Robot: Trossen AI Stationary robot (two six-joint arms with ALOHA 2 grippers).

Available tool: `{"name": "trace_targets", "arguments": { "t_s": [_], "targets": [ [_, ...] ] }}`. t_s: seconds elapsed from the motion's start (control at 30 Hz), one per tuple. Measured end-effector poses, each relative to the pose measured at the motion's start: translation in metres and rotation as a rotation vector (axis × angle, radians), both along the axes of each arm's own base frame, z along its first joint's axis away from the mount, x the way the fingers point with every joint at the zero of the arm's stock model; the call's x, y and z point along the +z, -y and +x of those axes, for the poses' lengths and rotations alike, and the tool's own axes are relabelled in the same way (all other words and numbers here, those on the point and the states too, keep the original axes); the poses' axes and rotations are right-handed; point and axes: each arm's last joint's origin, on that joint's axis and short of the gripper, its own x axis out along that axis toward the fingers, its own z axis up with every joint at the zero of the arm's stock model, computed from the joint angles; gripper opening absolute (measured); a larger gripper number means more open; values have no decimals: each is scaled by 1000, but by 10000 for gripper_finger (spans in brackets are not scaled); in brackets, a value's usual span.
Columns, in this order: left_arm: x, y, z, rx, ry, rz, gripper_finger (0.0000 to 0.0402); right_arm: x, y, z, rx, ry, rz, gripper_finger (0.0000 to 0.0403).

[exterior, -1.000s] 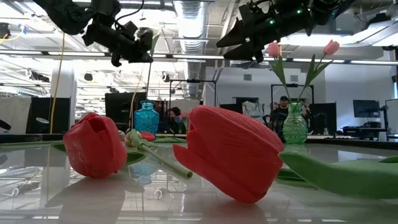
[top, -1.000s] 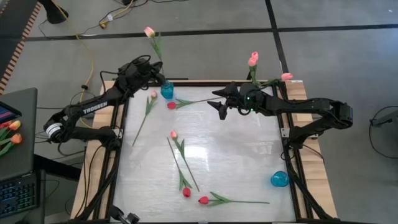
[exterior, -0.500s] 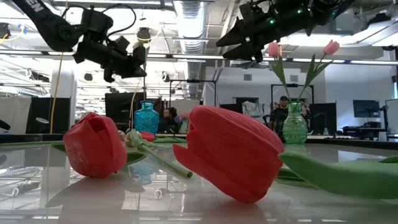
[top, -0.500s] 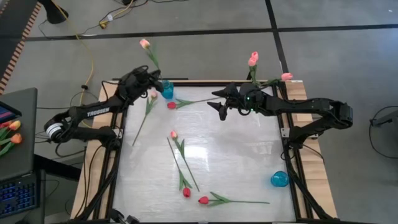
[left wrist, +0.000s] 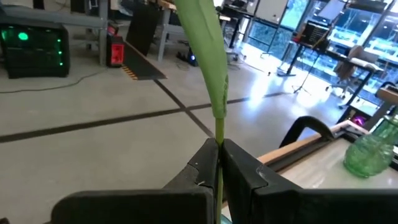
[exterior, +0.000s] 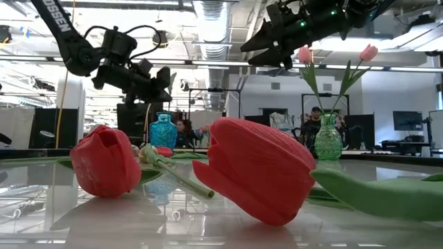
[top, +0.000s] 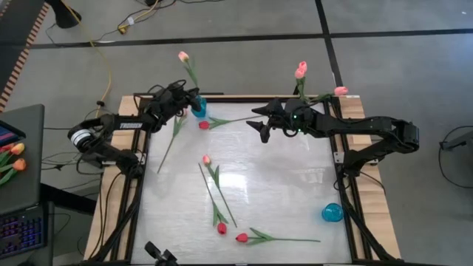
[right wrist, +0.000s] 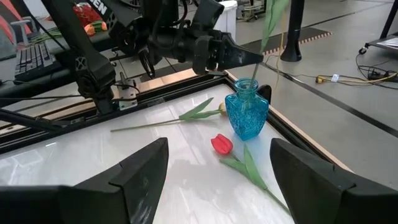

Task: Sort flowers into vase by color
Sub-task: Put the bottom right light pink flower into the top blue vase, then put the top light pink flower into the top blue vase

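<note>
Right now I am keeping the left tool at the far left corner of the table, its fingers clamped on the green stem of a pink tulip — the stem is standing in the neck of the blue vase while the bud is leaning out past the table's far edge. The white lettering on that arm reads TROSSEN in the high view; in the low view I am only seeing its tail end.

The right tool is hanging over the far middle of the table with its fingers spread apart, gripping nothing. Beside it, the green vase is holding pink tulips. Loose tulips are lying on the table — a red one just beside the blue vase, others nearer me. A second blue vase is sitting at the near right edge.
</note>
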Motion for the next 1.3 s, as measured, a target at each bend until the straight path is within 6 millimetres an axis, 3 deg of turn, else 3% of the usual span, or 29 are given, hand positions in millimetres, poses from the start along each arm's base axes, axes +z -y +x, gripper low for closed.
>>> {"name": "trace_targets", "arguments": {
  "t_s": [0.37, 0.73, 0.9, 1.1, 1.3],
  "targets": [
    [-3, 3, 0, -91, -48, -35, 7, 0, 0, 0, 0, 0, 0, 308],
    [16, 12, -8, -88, -106, 39, 88, 0, 0, 0, 0, -1, -1, 308],
    [12, 14, -10, -93, -145, -2, 113, 0, 0, 0, 0, -1, -3, 308],
    [4, 18, -9, -134, -192, -70, 120, 0, 0, 0, 1, -2, -3, 308],
    [9, 19, -4, -178, -198, -62, 121, 0, 0, 0, 1, -2, -3, 308]
  ]
}}
